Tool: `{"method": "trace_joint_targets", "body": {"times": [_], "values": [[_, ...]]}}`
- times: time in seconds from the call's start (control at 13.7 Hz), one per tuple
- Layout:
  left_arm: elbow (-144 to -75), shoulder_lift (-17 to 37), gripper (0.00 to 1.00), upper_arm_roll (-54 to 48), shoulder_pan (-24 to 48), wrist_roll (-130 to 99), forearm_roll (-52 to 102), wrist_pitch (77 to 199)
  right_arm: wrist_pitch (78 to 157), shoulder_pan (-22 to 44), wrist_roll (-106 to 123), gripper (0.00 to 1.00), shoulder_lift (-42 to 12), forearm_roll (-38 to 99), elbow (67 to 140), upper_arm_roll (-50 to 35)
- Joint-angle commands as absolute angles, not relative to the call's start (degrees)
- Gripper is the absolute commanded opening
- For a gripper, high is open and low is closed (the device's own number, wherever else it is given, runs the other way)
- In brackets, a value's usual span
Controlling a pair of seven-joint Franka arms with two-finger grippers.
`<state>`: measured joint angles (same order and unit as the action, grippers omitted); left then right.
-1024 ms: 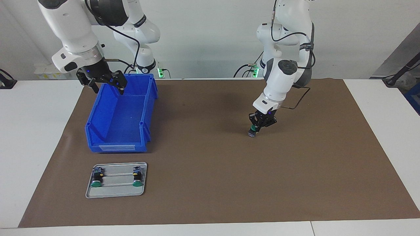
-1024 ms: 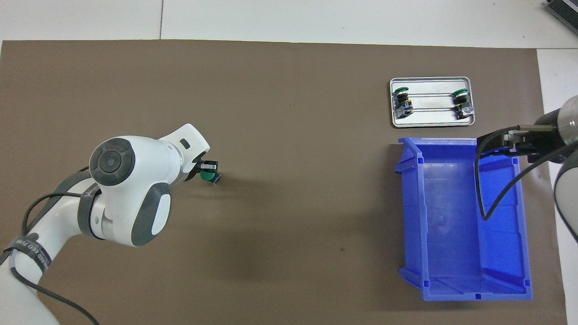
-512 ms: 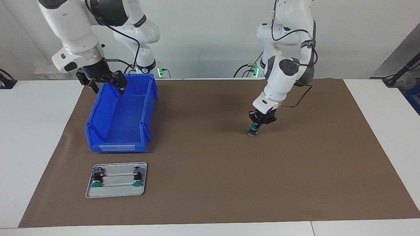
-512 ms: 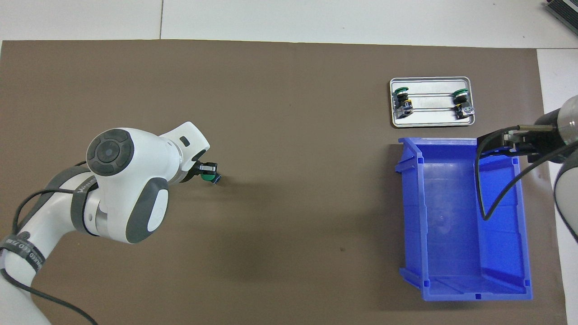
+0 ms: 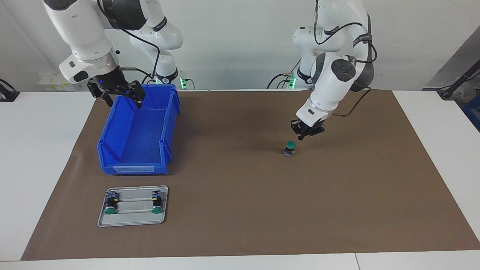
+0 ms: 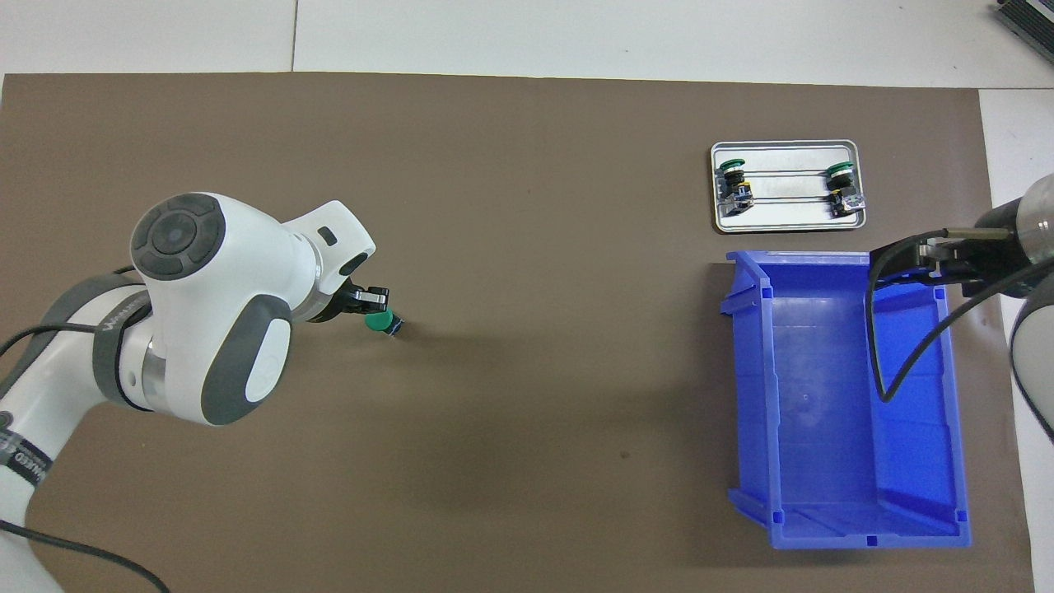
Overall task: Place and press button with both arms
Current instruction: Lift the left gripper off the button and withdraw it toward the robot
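Our button stands on the brown mat, green cap up, body upright, toward our left arm's end of the table. Our left gripper, fingertips pinched together and holding nothing, is rising away above and beside the cap, the press already done. Our right gripper waits spread wide over the blue bin, well apart.
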<state>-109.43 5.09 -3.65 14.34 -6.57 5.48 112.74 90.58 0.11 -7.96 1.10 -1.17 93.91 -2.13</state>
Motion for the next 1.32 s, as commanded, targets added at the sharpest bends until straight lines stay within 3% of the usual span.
{"method": "trace_joint_targets", "body": {"times": [0.0, 0.37, 0.51, 0.66, 0.73, 1.24], "values": [[-105.74, 5.71, 0.0, -3.78, 9.6, -2.91, 0.81, 106.8, 91.58, -0.53, -6.94, 1.0, 2.64, -0.26, 95.71, -2.64], [-102.23, 5.45, 0.0, -3.78, -0.42, 7.09, -2.99, 103.64, 91.58, -0.53, -6.94, 1.0, 2.64, -0.26, 95.71, -2.64], [-100.46, 4.93, 0.47, -3.69, -1.58, 11.23, -2.99, 102.65, 91.58, -0.53, -6.94, 1.0, 2.64, -0.26, 95.71, -2.64], [-98.63, 3.44, 0.88, -3.6, -1.5, 12.21, -2.99, 103.36, 91.58, -0.53, -6.94, 1.0, 2.64, -0.26, 95.71, -2.64], [-97.05, 3.25, 0.94, -3.52, -1.49, 12.22, -2.64, 102.75, 91.58, -0.53, -6.94, 1.0, 2.64, -0.26, 95.71, -2.64], [-93.52, 0.53, 0.99, -3.51, -1.41, 11.69, 2.55, 95.73, 91.58, -0.53, -6.94, 1.0, 2.64, -0.26, 95.71, -2.64]]}}
